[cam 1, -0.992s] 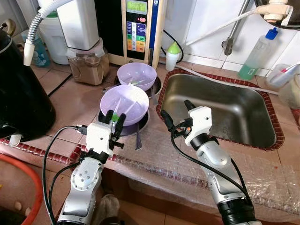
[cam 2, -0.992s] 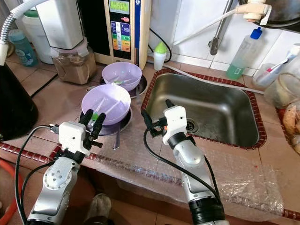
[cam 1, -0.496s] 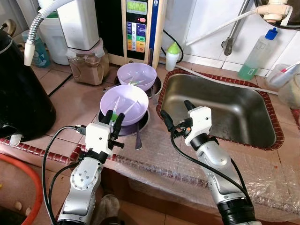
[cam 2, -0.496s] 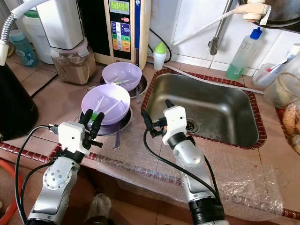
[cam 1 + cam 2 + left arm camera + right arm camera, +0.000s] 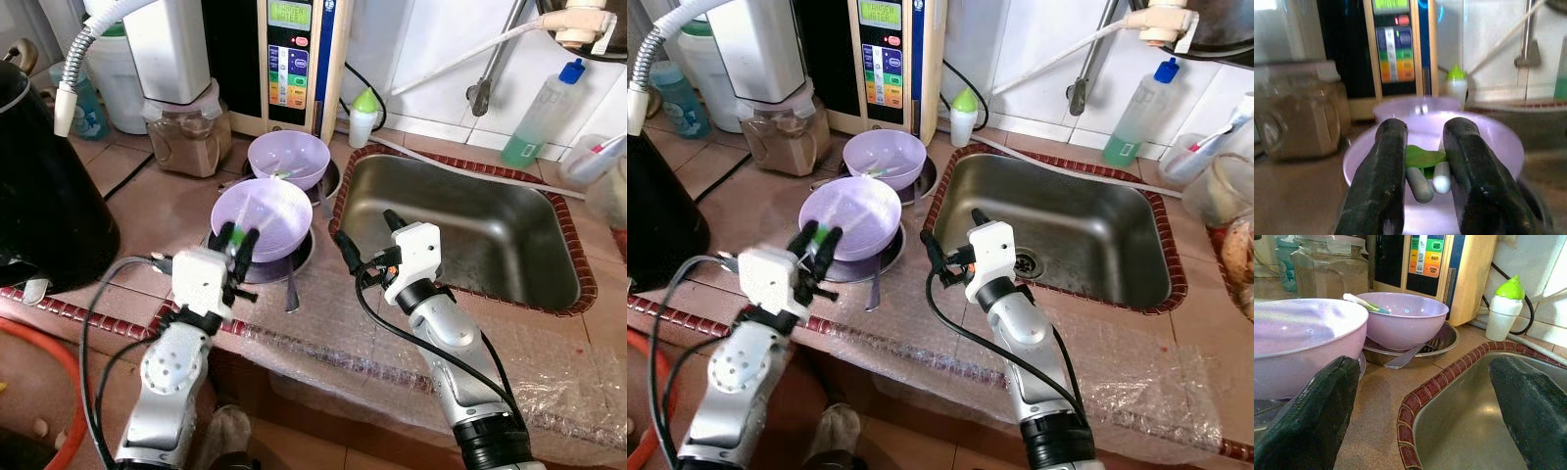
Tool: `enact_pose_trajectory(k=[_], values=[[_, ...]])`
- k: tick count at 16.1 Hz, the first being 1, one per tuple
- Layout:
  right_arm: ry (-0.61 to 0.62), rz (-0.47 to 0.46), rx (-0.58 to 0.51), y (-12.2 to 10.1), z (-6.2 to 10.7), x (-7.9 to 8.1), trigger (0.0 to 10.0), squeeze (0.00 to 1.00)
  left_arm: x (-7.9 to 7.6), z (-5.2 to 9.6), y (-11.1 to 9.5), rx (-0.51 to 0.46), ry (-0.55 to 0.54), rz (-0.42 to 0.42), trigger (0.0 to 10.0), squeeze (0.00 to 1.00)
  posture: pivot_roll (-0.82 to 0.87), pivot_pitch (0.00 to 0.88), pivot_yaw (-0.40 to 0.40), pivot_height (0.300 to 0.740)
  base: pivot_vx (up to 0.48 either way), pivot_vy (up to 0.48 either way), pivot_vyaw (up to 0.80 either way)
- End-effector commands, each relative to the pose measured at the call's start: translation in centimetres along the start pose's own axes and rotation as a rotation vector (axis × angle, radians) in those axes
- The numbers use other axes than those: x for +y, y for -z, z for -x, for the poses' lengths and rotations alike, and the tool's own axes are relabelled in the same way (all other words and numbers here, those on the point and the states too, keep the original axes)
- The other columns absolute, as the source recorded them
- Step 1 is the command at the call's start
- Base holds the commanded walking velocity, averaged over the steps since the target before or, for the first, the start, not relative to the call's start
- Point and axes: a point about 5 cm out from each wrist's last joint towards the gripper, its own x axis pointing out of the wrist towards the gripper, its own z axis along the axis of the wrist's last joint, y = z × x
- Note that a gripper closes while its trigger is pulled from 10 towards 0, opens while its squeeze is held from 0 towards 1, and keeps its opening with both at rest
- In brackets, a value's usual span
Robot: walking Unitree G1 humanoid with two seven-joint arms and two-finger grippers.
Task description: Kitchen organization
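Two grippers at the tiled kitchen counter [image 5: 147,196]
The left gripper [image 5: 234,241], fingers closed on white-and-green plastic utensils [image 5: 1425,171], sits at the near lilac plastic bowl [image 5: 263,215]; the right gripper [image 5: 366,235] hangs wide apart, holding nothing, over the steel sink's rim [image 5: 345,196].

Steel sink [image 5: 460,230], green-capped squeeze bottle [image 5: 363,116], black kettle [image 5: 44,196], soap bottle [image 5: 539,116]
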Motion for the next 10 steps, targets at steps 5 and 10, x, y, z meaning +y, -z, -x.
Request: enact_pose_trajectory(k=[5,10], values=[[0.059,-0.172,-0.020,-1.0,-1.1,-1.0,10.0,0.00,0.0,-2.7,-4.9,-0.144,0.038,0.078,0.0,0.00,0.08,0.000,-0.028,0.740,0.000,0.000,0.00],[0.002,-0.764,-0.128,-4.4,-3.1,-2.0,10.0,0.00,-1.7,-4.5,-4.9,-0.115,0.171,0.179,0.0,0.00,0.07,0.000,-0.023,0.740,0.000,0.000,0.00]])
